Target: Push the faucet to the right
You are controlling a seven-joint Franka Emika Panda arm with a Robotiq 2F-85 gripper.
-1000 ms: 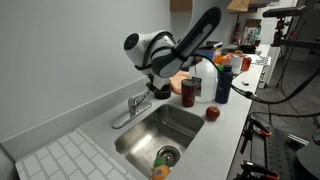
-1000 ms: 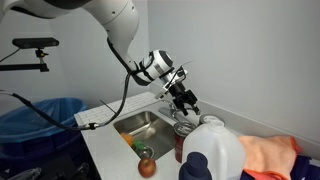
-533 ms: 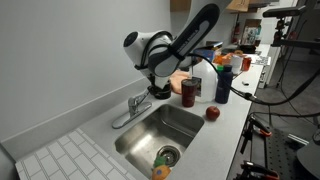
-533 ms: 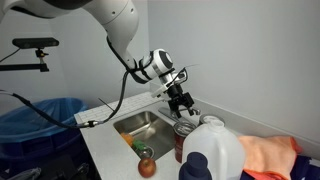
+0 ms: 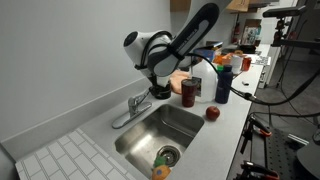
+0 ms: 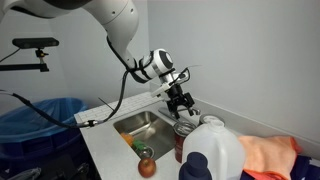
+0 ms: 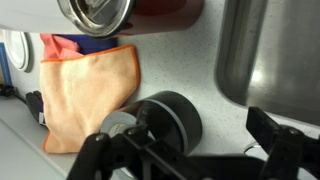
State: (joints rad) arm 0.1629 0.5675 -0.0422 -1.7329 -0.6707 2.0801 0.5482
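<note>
Approach step going on, judging by pose: gripper (image 5: pixel 160 91) hovering just at 2 o'clock of faucet (image 5: pixel 130 108), which is sitting at sink (image 5: pixel 185 122) back rim. Fingers (image 7: pixel 285 150) standing wide, holding nothing. Next, prob.: lowering beside spout, then pushing it steadily to the right.

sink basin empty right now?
No, in an exterior view a small orange-yellow object lies beside the drain at the bottom of the sink.
</note>
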